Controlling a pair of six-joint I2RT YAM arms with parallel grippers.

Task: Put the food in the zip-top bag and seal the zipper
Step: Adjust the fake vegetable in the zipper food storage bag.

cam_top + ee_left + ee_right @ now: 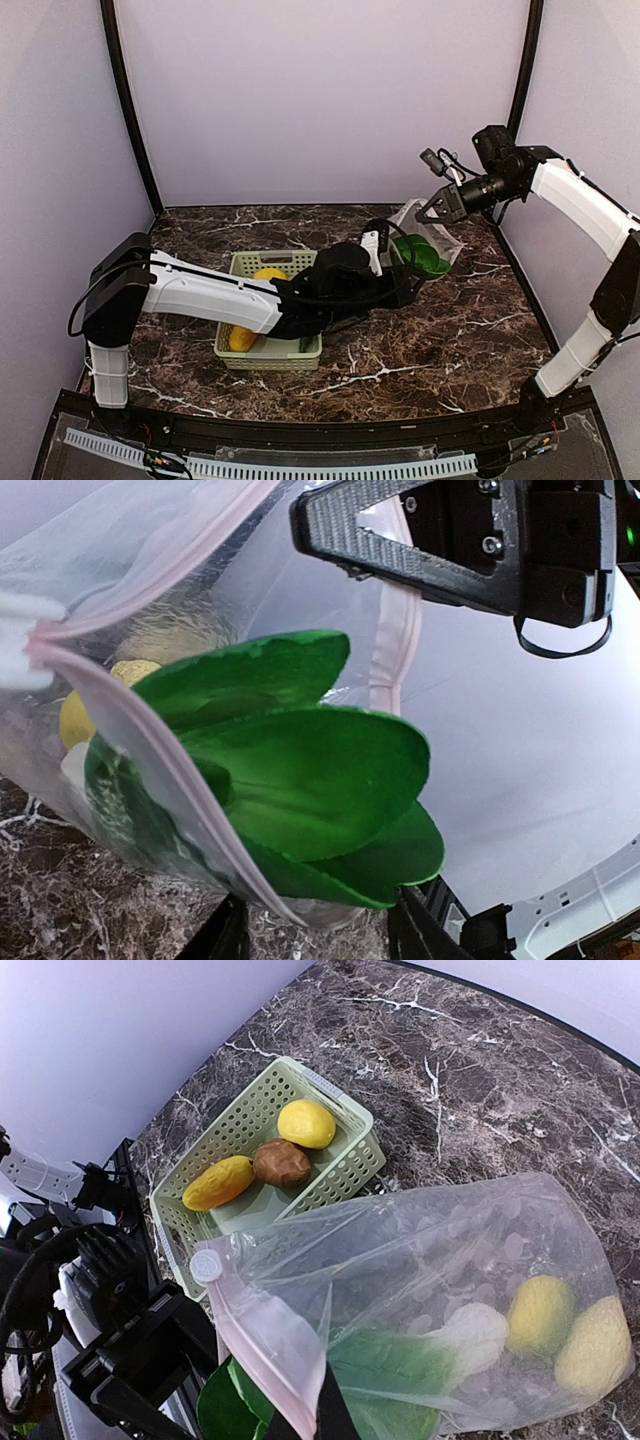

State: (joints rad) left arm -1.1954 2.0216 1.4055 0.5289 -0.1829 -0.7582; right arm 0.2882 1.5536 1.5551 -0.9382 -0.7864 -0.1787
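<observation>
The zip-top bag [480, 1260] lay just right of the pale green lattice basket [345, 1170]. The right gripper [430, 212] held its mouth up, jaws clamped tight on the zipper [150, 750]. The left gripper [320, 935], stretched across the basket, had its jaws partway apart around the bok choy [320, 780] leaves jutting from the bag; contact couldn't be told. A lemon [306, 1123] and a potato [282, 1162] sat inside the basket.

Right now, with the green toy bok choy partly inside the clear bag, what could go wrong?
The green plastic bok choy has its leaves outside the clear crinkly zip-top bag; if the left fingers withdraw now, it may slide out. Those leaves sit against the pale pink zipper strip, so sealing could jam. The right fingers pinch only the rim; it may slip.
</observation>
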